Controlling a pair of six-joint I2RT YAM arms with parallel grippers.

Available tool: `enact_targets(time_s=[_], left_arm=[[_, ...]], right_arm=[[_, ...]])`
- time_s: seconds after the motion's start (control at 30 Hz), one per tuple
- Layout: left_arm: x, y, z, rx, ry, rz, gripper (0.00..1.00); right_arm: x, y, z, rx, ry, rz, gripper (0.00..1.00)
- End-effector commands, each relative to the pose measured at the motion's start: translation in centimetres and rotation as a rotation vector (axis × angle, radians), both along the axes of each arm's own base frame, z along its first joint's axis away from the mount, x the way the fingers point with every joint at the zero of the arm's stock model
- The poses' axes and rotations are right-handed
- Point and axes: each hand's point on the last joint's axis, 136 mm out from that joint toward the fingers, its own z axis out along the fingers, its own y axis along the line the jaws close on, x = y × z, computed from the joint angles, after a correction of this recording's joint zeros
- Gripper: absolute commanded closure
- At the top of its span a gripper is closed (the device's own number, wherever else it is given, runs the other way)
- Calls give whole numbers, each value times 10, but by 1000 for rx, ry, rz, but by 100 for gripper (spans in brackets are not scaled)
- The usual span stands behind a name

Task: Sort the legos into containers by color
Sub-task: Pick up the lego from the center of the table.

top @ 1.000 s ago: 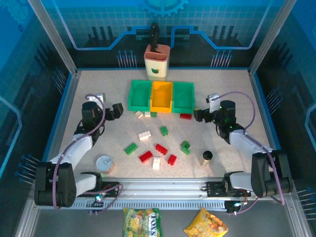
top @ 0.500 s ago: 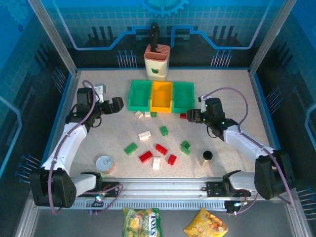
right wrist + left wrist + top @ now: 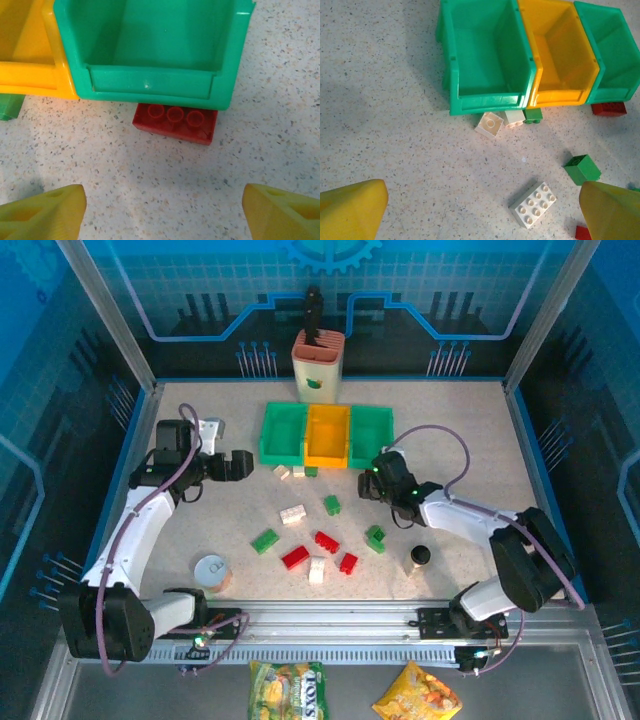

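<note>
You are looking at a speckled table [image 3: 470, 440] with three open bins sitting side by side near its far edge: a left green bin [image 3: 281, 456], a yellow-orange bin [image 3: 327, 458] and a right green bin [image 3: 371, 456]. Your right gripper [image 3: 162, 195] is hovering low in front of the right green bin, jaws standing wide with nothing between them. It is facing a red brick [image 3: 175, 121] lying against that bin's front wall. Your left gripper [image 3: 482, 187] is hanging left of the bins, also spread wide and holding nothing. Two white bricks [image 3: 490, 124] and a small green brick [image 3: 533, 115] are lying by the fronts of the left green and yellow-orange bins. The other bricks [image 3: 327, 541], red, green and white, are lying scattered mid-table.
</note>
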Motion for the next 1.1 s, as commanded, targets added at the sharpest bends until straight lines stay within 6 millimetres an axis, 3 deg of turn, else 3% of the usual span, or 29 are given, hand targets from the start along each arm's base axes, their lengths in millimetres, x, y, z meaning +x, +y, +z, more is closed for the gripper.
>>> enact_targets(time_s=[0.0, 0.37, 0.4, 0.6, 1.07], left_arm=[[-5, -1, -7, 27, -16, -39, 1], [-6, 1, -14, 42, -16, -32, 1], [-6, 1, -14, 43, -16, -31, 1], [-6, 2, -15, 44, -17, -31, 1], [-6, 1, -17, 43, -14, -36, 1]], right_arm=[[13, 2, 4, -26, -42, -84, 13], [21, 2, -40, -34, 20, -185, 4], [29, 8, -35, -17, 6, -183, 4], [39, 12, -48, -28, 1, -179, 3], [55, 2, -62, -60, -32, -232, 11]])
